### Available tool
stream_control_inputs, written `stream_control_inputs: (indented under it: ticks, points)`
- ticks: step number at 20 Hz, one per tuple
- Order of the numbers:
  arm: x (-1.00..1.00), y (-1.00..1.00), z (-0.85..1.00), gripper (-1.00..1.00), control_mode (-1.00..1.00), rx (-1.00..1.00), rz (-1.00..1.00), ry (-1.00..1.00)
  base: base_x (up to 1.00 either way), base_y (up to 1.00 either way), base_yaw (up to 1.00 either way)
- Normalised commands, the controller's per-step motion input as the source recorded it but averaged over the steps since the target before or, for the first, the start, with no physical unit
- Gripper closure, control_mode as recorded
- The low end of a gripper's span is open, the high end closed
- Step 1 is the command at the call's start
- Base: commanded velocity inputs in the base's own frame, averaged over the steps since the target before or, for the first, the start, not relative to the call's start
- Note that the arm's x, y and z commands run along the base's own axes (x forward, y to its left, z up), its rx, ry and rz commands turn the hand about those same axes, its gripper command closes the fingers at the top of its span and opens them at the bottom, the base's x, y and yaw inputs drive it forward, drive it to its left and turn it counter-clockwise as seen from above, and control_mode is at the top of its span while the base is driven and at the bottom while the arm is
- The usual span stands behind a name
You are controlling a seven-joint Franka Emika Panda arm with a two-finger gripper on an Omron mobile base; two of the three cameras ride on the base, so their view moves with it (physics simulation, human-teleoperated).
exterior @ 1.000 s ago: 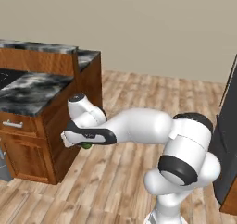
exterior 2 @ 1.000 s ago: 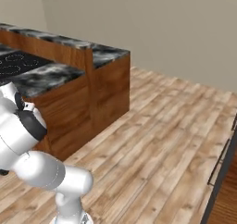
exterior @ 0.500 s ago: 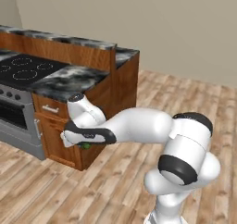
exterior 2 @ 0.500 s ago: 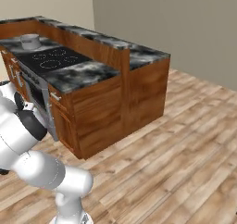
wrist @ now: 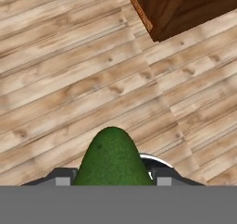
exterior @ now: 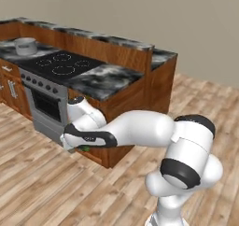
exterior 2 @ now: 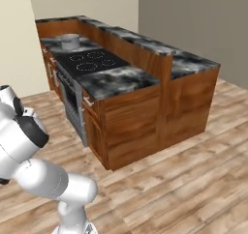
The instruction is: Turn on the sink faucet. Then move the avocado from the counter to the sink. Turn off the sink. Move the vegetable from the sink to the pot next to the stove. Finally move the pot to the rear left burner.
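A dark green avocado [wrist: 112,156] sits between my two fingertips, and my gripper [wrist: 112,178] is shut on it above the wooden floor. From the left base view the gripper [exterior: 80,144] hangs low in front of the cabinet, with a bit of the avocado [exterior: 85,148] showing under it. A grey pot [exterior: 25,45] stands on the counter beside the black stove [exterior: 60,64]. The right base view shows that pot [exterior 2: 70,41] behind the stove [exterior 2: 94,60]. The sink and its faucet are out of view.
A wooden island with a marbled counter [exterior: 107,78] and a raised back ledge [exterior 2: 160,47] holds the stove, with an oven front [exterior: 44,106] below. A cabinet corner [wrist: 185,8] lies ahead of the hand. Open wooden floor [exterior 2: 184,180] surrounds the island.
The whole picture has shifted, so the base has driven: the stove and pot have come into view. The arm keeps the same pose, with the avocado still held.
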Motion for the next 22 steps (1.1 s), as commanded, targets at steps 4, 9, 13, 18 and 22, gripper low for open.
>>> stream_control_inputs:
  ticks: [4, 9, 13, 18, 22]
  points:
    - [0.00, 0.00, 0.00, 1.00, 1.00, 0.00, 0.00, 0.00, 0.66, 0.09, 0.28]
    - [0.00, 0.00, 0.00, 1.00, 1.00, 0.00, 0.00, 0.00, 0.69, 0.04, 0.25]
    - [0.00, 0.00, 0.00, 1.00, 1.00, 0.00, 0.00, 0.00, 0.71, 0.05, 0.22]
    - [0.00, 0.00, 0.00, 1.00, 1.00, 0.00, 0.00, 0.00, 0.72, 0.07, 0.19]
    - [0.00, 0.00, 0.00, 1.00, 1.00, 0.00, 0.00, 0.00, 0.73, 0.12, 0.14]
